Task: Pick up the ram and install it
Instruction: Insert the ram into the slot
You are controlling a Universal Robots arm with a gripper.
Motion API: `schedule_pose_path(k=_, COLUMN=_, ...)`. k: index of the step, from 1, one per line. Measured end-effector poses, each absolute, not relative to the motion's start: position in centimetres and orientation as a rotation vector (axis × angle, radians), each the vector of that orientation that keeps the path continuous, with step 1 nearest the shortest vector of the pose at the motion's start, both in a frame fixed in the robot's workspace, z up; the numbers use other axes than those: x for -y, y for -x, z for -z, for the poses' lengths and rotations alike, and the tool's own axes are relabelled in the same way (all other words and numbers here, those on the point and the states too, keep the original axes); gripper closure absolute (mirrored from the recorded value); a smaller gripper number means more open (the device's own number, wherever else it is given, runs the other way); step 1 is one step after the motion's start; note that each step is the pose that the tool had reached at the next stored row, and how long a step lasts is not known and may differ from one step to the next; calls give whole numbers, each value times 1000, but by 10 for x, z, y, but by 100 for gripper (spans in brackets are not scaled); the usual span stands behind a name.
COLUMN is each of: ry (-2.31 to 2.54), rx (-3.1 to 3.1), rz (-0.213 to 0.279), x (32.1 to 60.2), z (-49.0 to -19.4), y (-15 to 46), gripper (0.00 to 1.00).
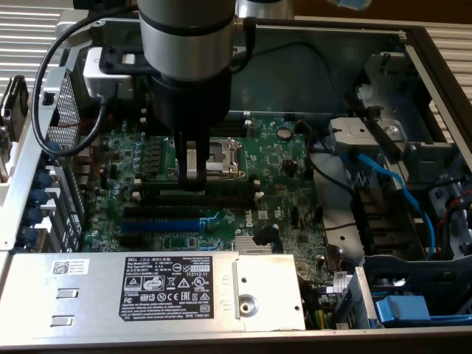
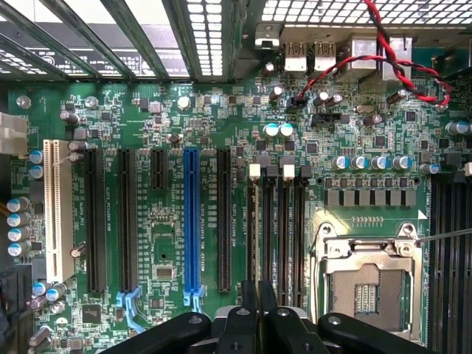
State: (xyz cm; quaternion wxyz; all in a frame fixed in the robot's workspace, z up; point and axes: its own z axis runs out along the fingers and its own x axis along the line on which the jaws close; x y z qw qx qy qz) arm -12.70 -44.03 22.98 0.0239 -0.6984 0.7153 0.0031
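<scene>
The arm is down inside the open computer case (image 1: pixel 413 88) and the fingers (image 1: pixel 193 179) are pinched nearly together on the top edge of the ram (image 1: pixel 225 191). It stands on its edge as a long dark strip right under the fingertips. It runs along the memory slots (image 2: pixel 284 236), between the processor socket (image 1: pixel 225 156) and the blue expansion slot (image 1: pixel 158 223) on the green motherboard (image 1: pixel 284 173); whether it is fully seated, I can't tell.
</scene>
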Motion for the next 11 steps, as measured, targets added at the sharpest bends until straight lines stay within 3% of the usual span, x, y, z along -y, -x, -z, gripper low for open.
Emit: schedule_pose_path(k=11, ry=2161, rx=-2213, rz=-10, x=440, z=-229, y=127, gripper=88)
